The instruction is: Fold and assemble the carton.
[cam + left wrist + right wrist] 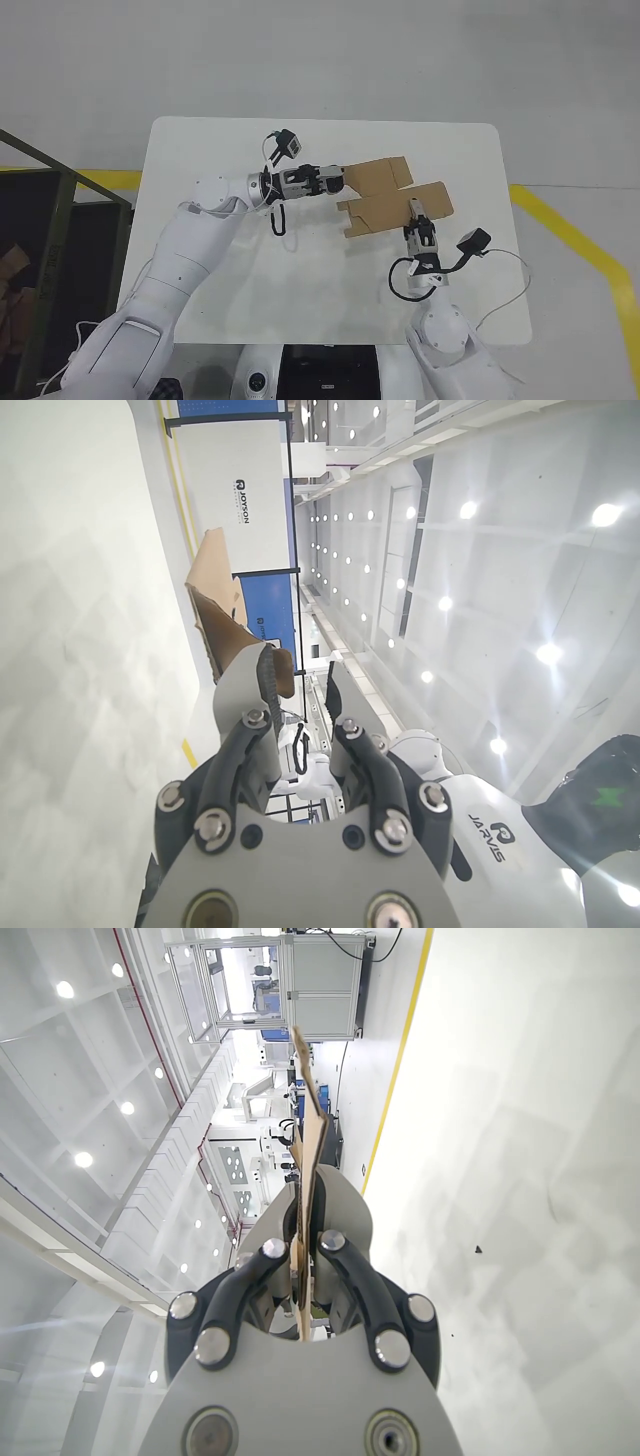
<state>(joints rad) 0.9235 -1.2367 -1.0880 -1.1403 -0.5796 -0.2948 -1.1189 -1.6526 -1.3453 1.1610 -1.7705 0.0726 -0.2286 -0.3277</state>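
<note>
A flat brown carton (392, 197) is held above the white table (200, 140), right of its middle. My right gripper (417, 212) is shut on the carton's near edge; in the right wrist view the cardboard sheet (311, 1128) runs edge-on between the fingers (345, 1198). My left gripper (338, 180) is at the carton's left end, open. In the left wrist view one finger (240, 685) lies against a brown flap (225, 635), while the other finger (345, 695) stands apart from it.
A dark green rack (40, 220) stands off the table's left side. Yellow floor tape (570, 230) runs on the right. The table's near and left parts are bare.
</note>
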